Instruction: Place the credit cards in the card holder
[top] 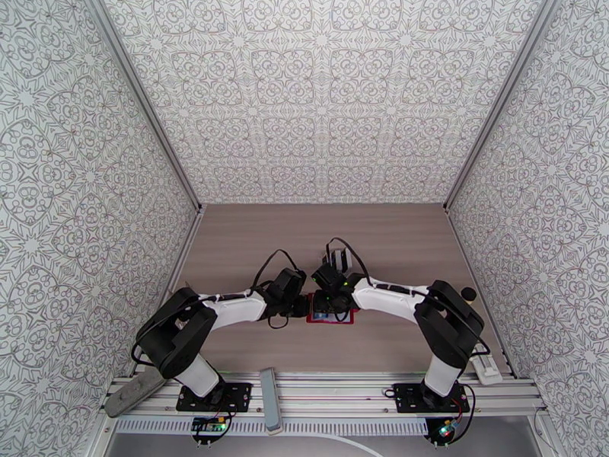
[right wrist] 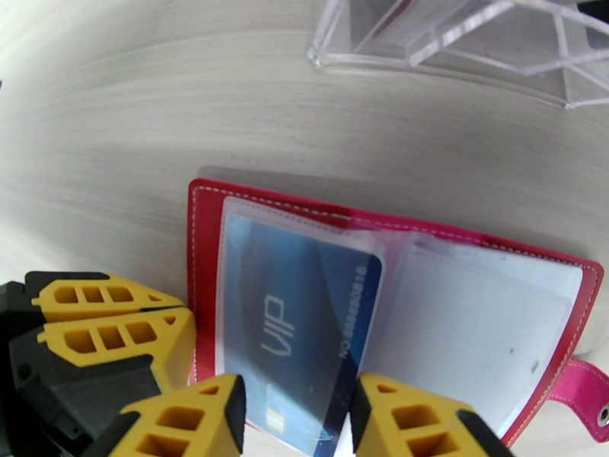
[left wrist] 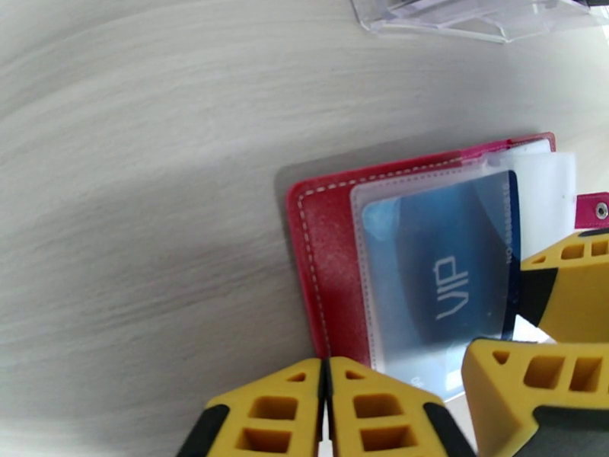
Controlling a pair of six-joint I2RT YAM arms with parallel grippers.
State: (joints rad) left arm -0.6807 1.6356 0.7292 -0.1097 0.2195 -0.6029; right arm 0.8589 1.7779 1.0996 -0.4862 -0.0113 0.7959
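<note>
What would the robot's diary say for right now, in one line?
left pincer: shut, beside red leather wallet | right pincer: straddling blue VIP plastic card | card: in clear pocket
</note>
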